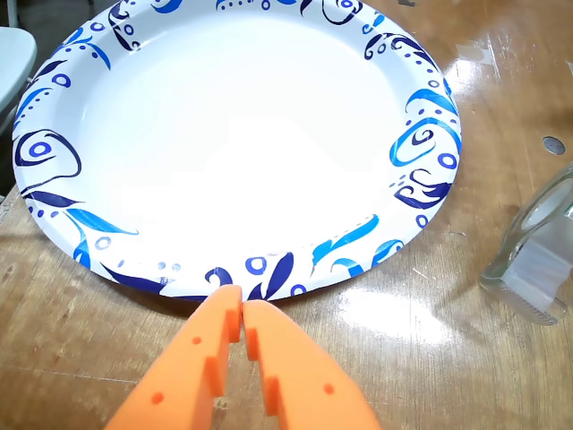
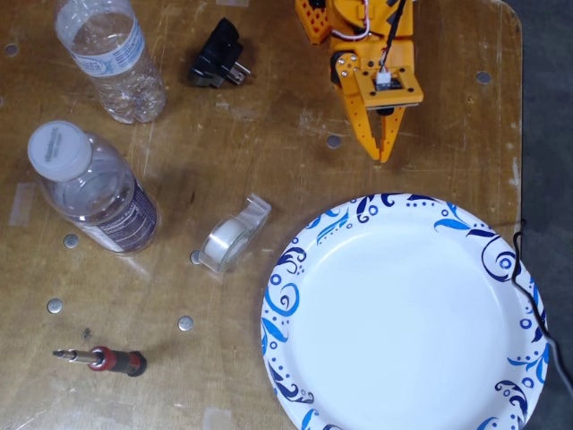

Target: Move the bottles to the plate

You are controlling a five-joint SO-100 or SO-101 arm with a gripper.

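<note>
Gripper (image 1: 242, 309) closed, orange jaws pressed tip to tip with nothing between them, hovering just short of the plate (image 1: 421, 143) rim in the wrist view. Plate empty, sits flat on the wood surface (image 1: 430, 358). Tape dispenser (image 1: 535, 260) at right edge of the wrist view, near the plate rim, not touching it.

Fixed view: gripper (image 2: 386, 152) points down-frame at the plate (image 2: 295, 296), tips close to the top rim but apart from it. Tape dispenser (image 2: 235, 235) just left of the plate. Both bottles off the plate, well left of it: dark-label bottle (image 2: 94, 190) at mid-left, white cap toward the camera; light-label bottle (image 2: 110, 58) at top left, cap cut off by the frame. Black plug adapter (image 2: 215, 58) between that bottle and the arm. Red-handled screwdriver (image 2: 106, 359) at bottom left, lying flat.
</note>
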